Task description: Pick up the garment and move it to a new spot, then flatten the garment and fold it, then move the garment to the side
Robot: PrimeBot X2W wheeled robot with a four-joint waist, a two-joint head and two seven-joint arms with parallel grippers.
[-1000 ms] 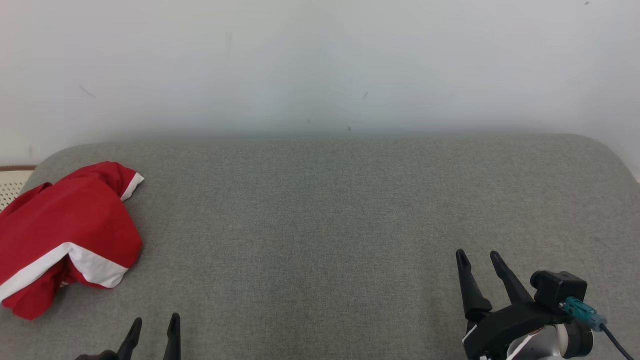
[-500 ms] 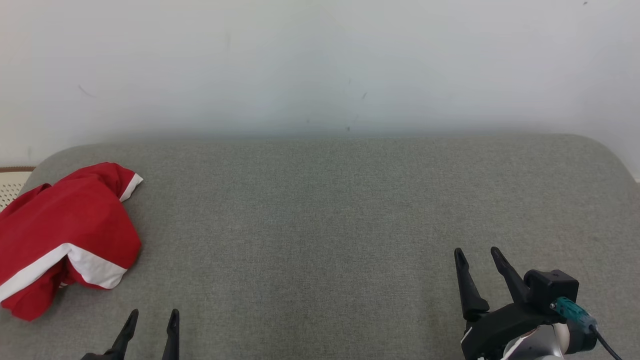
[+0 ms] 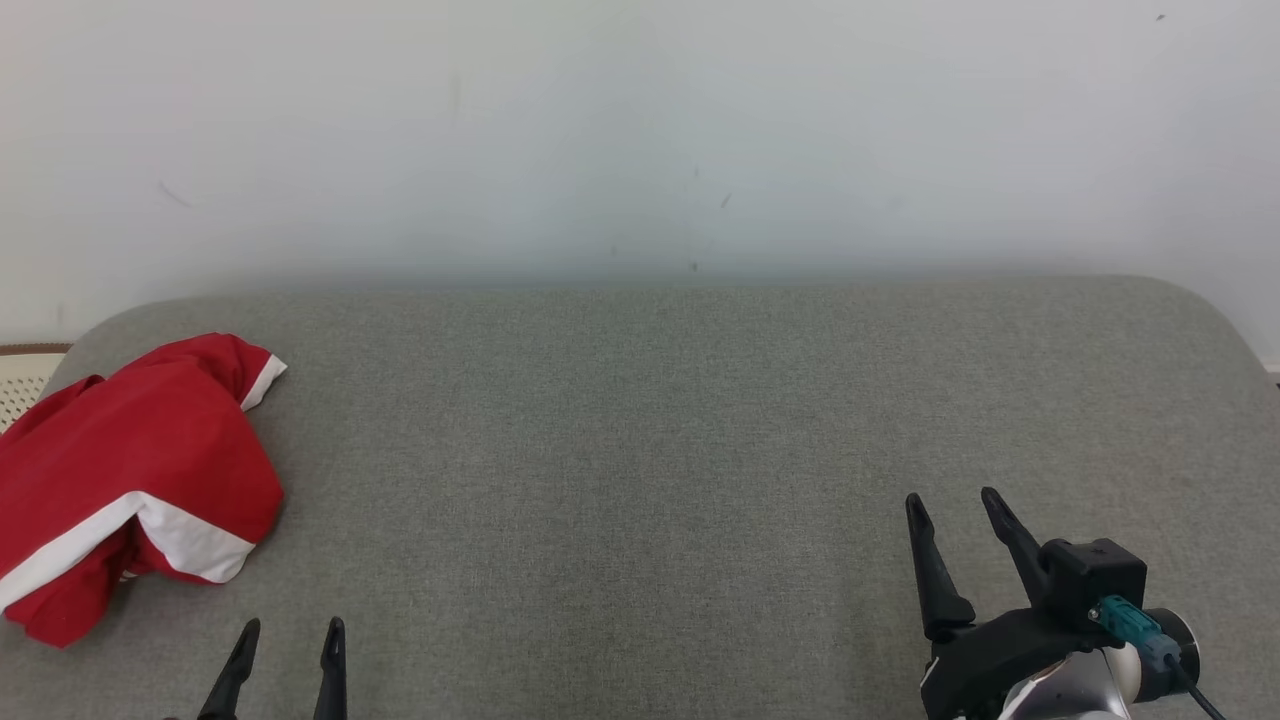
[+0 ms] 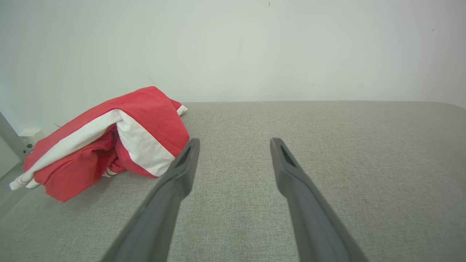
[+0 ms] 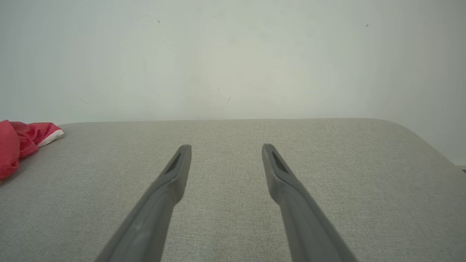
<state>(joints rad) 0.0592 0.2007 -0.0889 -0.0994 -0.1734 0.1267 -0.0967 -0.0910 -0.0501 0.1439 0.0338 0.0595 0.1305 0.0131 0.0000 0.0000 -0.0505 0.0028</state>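
Crumpled red garment with white bands (image 3: 130, 480) lies in a loose heap ahead and to the left of the left pincer (image 3: 292, 622), near it but not touching. It is well apart from the right pincer (image 3: 951, 496), far off to that pincer's left. Both pincers are spread wide and hold nothing. Their long dark fingers point across the grey woven-fabric surface (image 3: 640, 450) toward the plain white wall (image 3: 640, 130) ahead of them. Farther left of the left pincer, past the garment, a cream patterned edge (image 3: 20, 375) peeks in, possibly a basket.
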